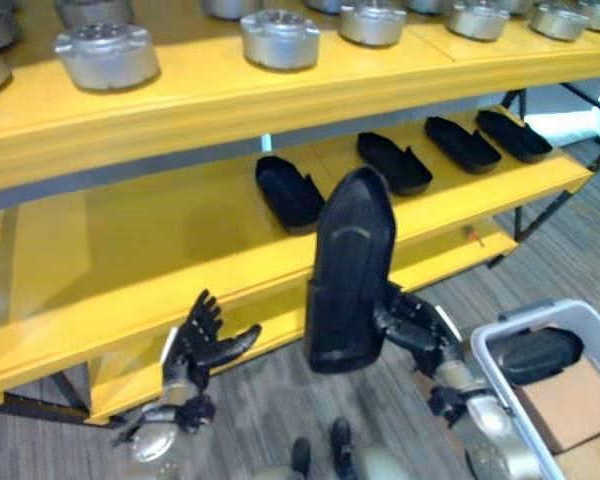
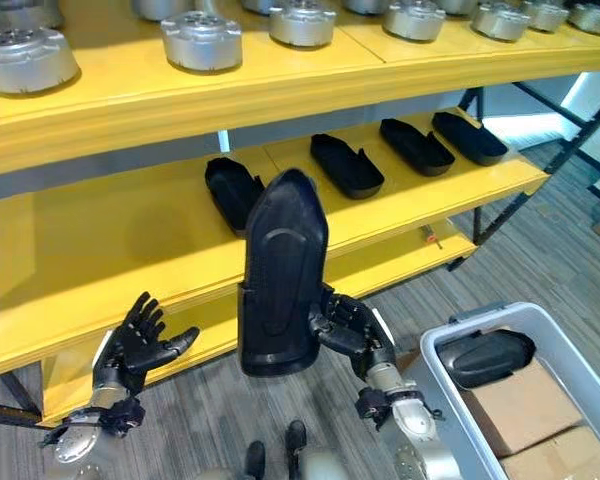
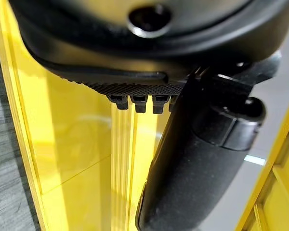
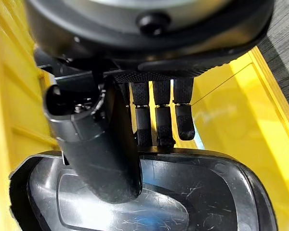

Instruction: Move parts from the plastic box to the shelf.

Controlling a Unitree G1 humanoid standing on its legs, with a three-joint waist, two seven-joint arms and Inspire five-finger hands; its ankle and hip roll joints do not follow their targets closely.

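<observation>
**Black part held upright in front of the middle shelf**

A long black part [image 1: 348,270] is held at the centre of the frame, its long axis standing nearly vertical, rounded end up and squared end down. It is clamped at its lower right edge by the right hand [image 1: 417,330], whose fingers are curled behind it and whose thumb is pressed across its face, as is seen in the right wrist view. The part is seen against the front edge of the middle shelf [image 1: 130,250], which runs across the frame from lower left to upper right.

On that shelf four like parts [image 1: 288,192] are laid flat in a row toward the upper right, each with its long axis running from front to back. A bare stretch of shelf is seen to the left of the row, up and left of the held part. It is judged that the part must be tipped from upright to flat and carried that way.

The left hand [image 1: 202,340] is held at lower left, fingers spread and empty, apart from the part; the right hand is plainly the nearer.

At lower right a grey plastic box [image 1: 490,368] is seen with another black part [image 1: 538,354] lying in it. Round metal pieces [image 1: 280,38] are lined up on the top shelf.
</observation>
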